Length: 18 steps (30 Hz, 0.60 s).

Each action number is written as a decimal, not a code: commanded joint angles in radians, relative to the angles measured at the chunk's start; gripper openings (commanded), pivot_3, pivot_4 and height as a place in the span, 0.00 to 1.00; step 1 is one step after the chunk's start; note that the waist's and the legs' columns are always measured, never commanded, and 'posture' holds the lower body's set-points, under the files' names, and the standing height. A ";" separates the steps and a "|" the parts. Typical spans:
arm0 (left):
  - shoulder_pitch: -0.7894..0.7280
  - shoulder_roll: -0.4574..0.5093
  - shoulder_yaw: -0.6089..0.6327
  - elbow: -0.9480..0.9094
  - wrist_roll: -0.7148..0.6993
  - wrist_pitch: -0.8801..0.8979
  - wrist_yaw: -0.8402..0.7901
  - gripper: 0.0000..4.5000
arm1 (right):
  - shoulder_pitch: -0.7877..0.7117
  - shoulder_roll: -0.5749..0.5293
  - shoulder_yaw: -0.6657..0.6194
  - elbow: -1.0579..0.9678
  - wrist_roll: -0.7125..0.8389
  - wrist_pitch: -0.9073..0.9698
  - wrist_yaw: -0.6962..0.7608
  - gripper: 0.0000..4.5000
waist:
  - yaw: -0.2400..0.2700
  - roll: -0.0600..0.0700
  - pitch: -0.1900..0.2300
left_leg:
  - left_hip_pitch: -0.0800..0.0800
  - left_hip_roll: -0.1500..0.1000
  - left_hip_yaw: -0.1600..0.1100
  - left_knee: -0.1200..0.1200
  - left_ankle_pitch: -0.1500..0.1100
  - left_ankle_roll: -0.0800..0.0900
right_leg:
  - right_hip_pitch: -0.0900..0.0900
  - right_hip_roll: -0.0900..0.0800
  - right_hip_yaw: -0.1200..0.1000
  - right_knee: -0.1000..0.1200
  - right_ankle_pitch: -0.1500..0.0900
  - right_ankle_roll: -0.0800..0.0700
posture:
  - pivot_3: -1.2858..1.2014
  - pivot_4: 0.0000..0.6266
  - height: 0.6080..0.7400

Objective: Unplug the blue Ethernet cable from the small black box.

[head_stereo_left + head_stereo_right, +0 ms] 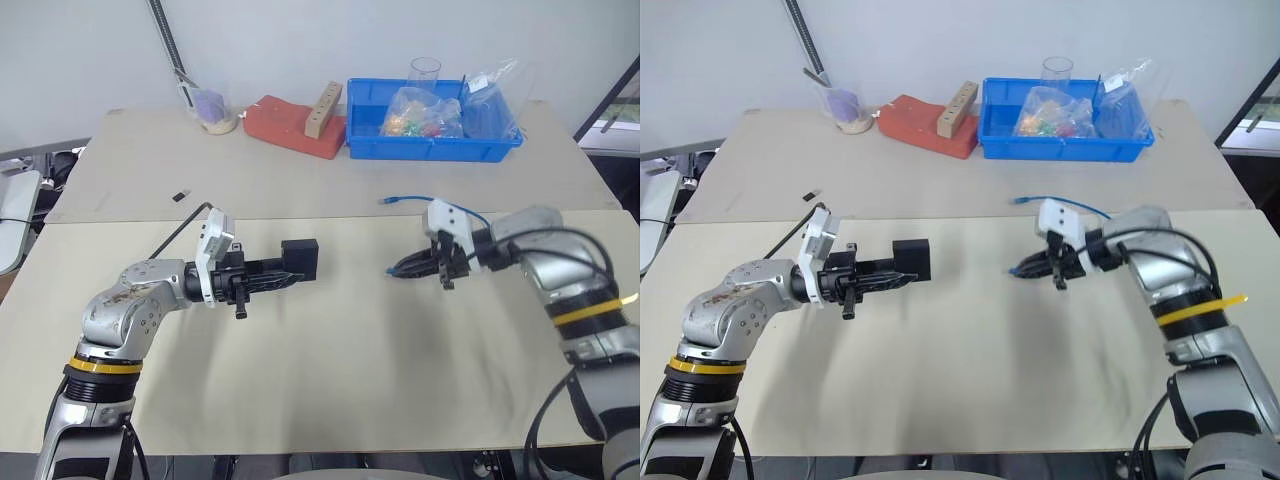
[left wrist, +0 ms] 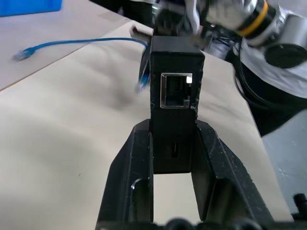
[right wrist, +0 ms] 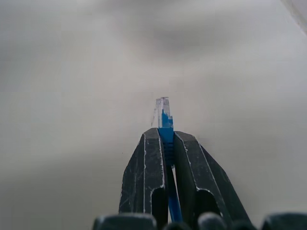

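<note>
My left gripper (image 1: 285, 275) is shut on the small black box (image 1: 299, 259), holding it above the table at centre left. The box's port (image 2: 176, 89) faces my left wrist and has no plug in it. Across a gap, my right gripper (image 1: 400, 268) is shut on one end of the blue Ethernet cable (image 1: 420, 200). Its translucent plug (image 3: 163, 110) sticks out past the fingertips. The cord trails back over the table, and its other plug (image 1: 385, 201) lies on the far table.
A blue bin (image 1: 432, 135) with bags and a clear cup stands at the back right. A red block (image 1: 295, 125) with a wooden piece and a small cup (image 1: 212, 110) sit at the back centre. A tiny dark object (image 1: 180, 195) lies at the back left.
</note>
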 commanded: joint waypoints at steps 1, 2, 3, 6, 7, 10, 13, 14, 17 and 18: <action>0.029 -0.011 0.014 -0.049 0.020 -0.060 0.026 0.12 | 0.054 0.005 -0.048 -0.030 -0.032 -0.067 -0.080 0.00 | 0.001 0.000 0.000 | 0.000 0.000 0.000 0.000 0.000 0.000 | 0.000 0.000 0.000 0.000 0.000 0.000 | 0.52 0.24 1.00; 0.035 -0.014 0.013 -0.053 0.023 -0.067 0.033 0.12 | 0.072 0.009 -0.059 -0.038 -0.024 -0.057 -0.094 0.00 | 0.001 0.000 0.000 | 0.000 0.000 0.000 0.000 0.000 0.000 | 0.000 0.000 0.000 0.000 0.000 0.000 | 0.52 0.24 1.00; 0.039 -0.017 0.012 -0.056 0.026 -0.072 0.037 0.12 | 0.084 0.012 -0.067 -0.044 -0.019 -0.051 -0.103 0.21 | 0.001 0.000 0.000 | 0.000 0.000 0.000 0.001 0.000 0.000 | 0.000 0.000 0.001 0.001 0.000 0.000 | 0.52 0.24 1.00; 0.042 -0.025 0.014 -0.059 0.025 -0.075 0.051 0.12 | 0.114 -0.004 -0.087 -0.089 0.002 -0.027 -0.084 0.43 | 0.001 0.000 0.000 | 0.001 0.000 0.000 0.001 0.000 0.000 | 0.000 0.000 0.001 0.002 0.000 0.000 | 0.52 0.24 1.00; 0.043 -0.026 0.015 -0.059 0.026 -0.077 0.055 0.12 | 0.119 -0.013 -0.092 -0.104 0.007 -0.026 -0.074 0.52 | 0.001 0.000 0.000 | 0.001 0.000 0.000 0.001 0.000 0.000 | 0.000 0.000 0.001 0.002 0.000 0.000 | 0.52 0.24 1.00; 0.044 -0.034 0.026 -0.047 0.033 -0.095 0.084 0.12 | 0.120 -0.041 -0.126 -0.169 0.045 0.005 -0.052 0.75 | 0.000 0.000 0.000 | 0.001 0.000 0.000 0.001 0.000 0.000 | 0.000 0.000 0.001 0.002 0.000 0.000 | 0.52 0.24 1.00; 0.048 -0.046 0.043 -0.029 0.053 -0.126 0.124 0.12 | 0.127 -0.063 -0.179 -0.283 0.112 0.094 -0.049 0.97 | 0.001 0.000 0.000 | 0.001 0.000 0.000 0.001 0.000 0.000 | 0.000 0.000 0.001 0.002 0.000 0.000 | 0.52 0.24 1.00; 0.050 -0.049 0.046 -0.025 0.058 -0.135 0.132 0.12 | 0.131 -0.067 -0.189 -0.310 0.126 0.115 -0.051 0.99 | 0.001 0.000 0.000 | 0.001 0.000 0.000 0.001 0.000 0.000 | 0.000 0.001 0.001 0.002 0.000 0.000 | 0.52 0.24 1.00; 0.054 -0.091 0.060 0.031 0.131 -0.232 0.218 0.12 | 0.150 -0.063 -0.267 -0.489 0.247 0.274 -0.104 0.99 | 0.004 0.000 0.000 | 0.001 0.000 0.000 0.001 0.000 0.000 | 0.000 0.001 0.001 0.001 0.000 0.000 | 0.52 0.24 1.00; 0.054 -0.114 0.057 0.067 0.182 -0.298 0.260 0.12 | 0.150 -0.044 -0.303 -0.560 0.312 0.353 -0.145 0.99 | 0.006 0.000 0.000 | 0.001 0.000 0.000 0.001 0.000 0.000 | 0.000 0.001 0.001 0.002 0.000 0.000 | 0.52 0.24 1.00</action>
